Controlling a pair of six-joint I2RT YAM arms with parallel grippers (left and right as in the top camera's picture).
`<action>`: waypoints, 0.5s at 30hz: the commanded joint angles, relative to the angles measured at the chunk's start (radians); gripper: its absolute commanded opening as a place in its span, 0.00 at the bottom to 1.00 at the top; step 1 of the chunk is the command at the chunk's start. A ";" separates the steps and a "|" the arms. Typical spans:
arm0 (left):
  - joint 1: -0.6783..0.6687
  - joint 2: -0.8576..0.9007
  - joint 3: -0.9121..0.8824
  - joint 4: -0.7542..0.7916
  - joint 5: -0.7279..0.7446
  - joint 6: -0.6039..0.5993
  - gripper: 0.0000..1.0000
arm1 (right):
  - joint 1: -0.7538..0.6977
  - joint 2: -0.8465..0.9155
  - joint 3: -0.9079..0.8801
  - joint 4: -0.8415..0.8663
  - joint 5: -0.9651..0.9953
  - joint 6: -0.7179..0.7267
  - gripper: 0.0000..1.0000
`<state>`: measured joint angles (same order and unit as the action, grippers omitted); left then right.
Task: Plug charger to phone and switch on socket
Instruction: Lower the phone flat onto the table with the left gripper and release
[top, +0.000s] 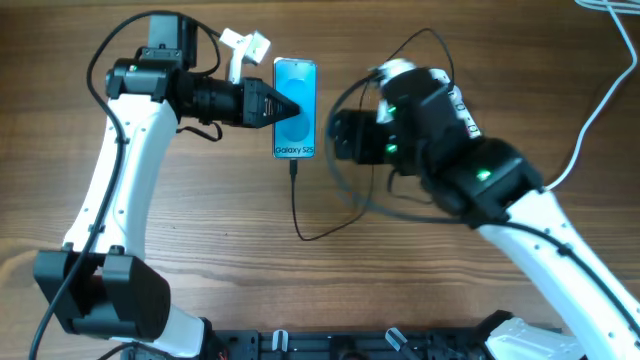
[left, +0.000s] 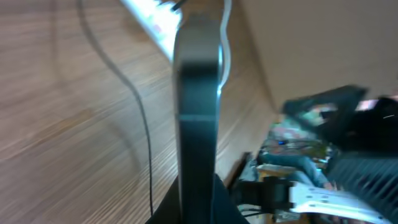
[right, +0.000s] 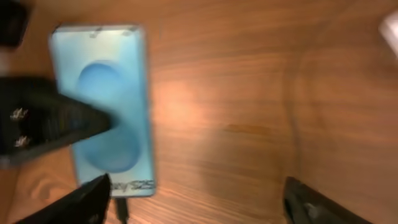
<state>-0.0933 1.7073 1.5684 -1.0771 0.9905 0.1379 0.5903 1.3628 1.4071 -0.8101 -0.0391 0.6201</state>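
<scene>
Above the brown wooden table (top: 200, 230), left gripper (top: 290, 108) clamps the long edge of the cyan-screened rectangular phone (top: 300, 78); right gripper (right: 198, 186), jaws apart, hangs beside it.

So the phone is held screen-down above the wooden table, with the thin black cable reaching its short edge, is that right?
Not quite: the phone is held screen-up; the overhead view shows its cyan display and the Galaxy lettering. The rest holds: it is held above the wooden table, and the thin black cable reaches its short edge.
</scene>
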 joint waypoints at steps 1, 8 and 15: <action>-0.039 0.066 -0.063 0.018 -0.087 0.000 0.04 | -0.079 0.001 0.024 -0.088 0.018 0.037 0.98; -0.095 0.244 -0.111 0.142 -0.087 -0.098 0.04 | -0.130 0.080 0.024 -0.213 0.034 0.035 1.00; -0.100 0.357 -0.112 0.223 -0.106 -0.102 0.04 | -0.130 0.128 0.024 -0.220 0.043 0.038 1.00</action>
<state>-0.1917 2.0293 1.4605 -0.8768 0.8787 0.0467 0.4637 1.4727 1.4128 -1.0286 -0.0174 0.6437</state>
